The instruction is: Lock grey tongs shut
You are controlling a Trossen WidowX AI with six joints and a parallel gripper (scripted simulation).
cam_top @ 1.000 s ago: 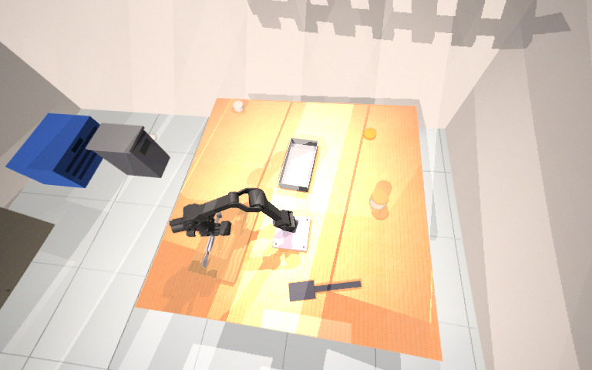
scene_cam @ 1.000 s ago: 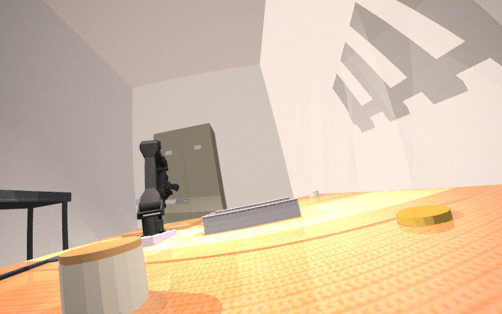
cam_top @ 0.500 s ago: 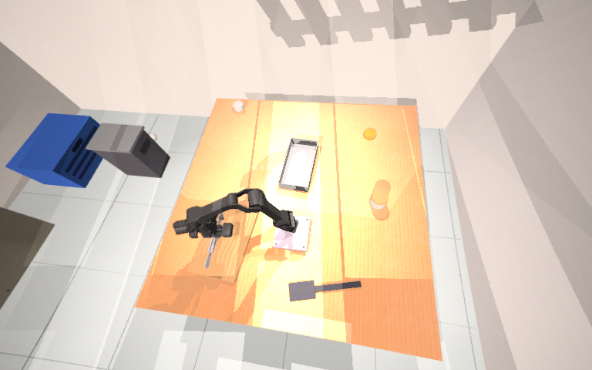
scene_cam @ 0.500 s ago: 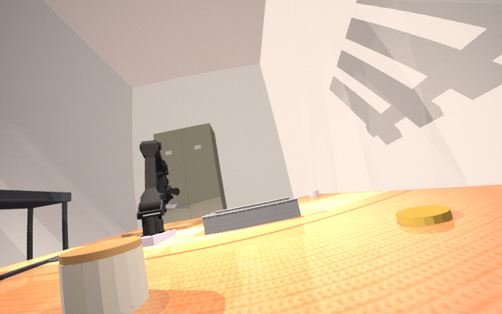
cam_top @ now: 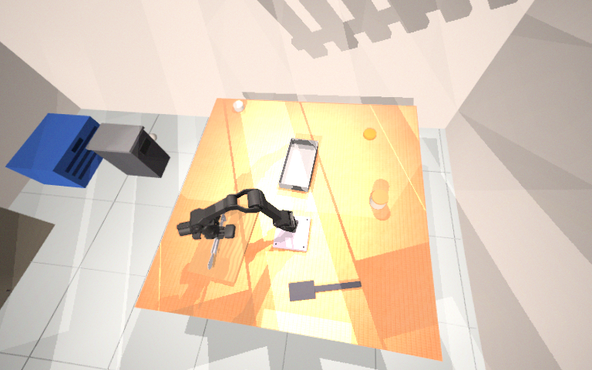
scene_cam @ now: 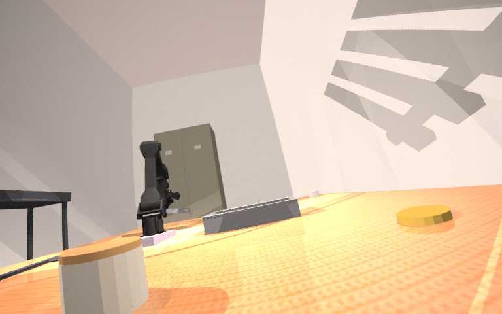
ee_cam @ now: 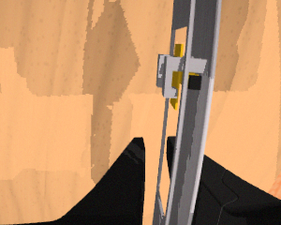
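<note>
The grey tongs (cam_top: 214, 250) (scene_cam: 176, 210) (ee_cam: 194, 117) are held roughly level above the wooden board (cam_top: 235, 261) (ee_cam: 47, 131). Their arms lie close together in the wrist view, with yellow and black parts showing at a light grey bracket. Whether the lock is engaged cannot be seen. My gripper (cam_top: 217, 233) (ee_cam: 155, 145) is shut on the tongs, and a narrow gap shows between its black fingertips. Part of the tongs is hidden by the gripper in the top view. The roasting tin (cam_top: 294, 188) (scene_cam: 251, 218) stands on the table without the tongs.
My arm's base stands on a pale plate (cam_top: 297, 243) right of the board. A dark spatula (cam_top: 301, 290) lies near the front. A lidded jar (cam_top: 378, 199) (scene_cam: 102, 284) and a yellow disc (cam_top: 369, 133) (scene_cam: 424, 216) are on the right. A small white cup (cam_top: 238, 105) stands at the back left.
</note>
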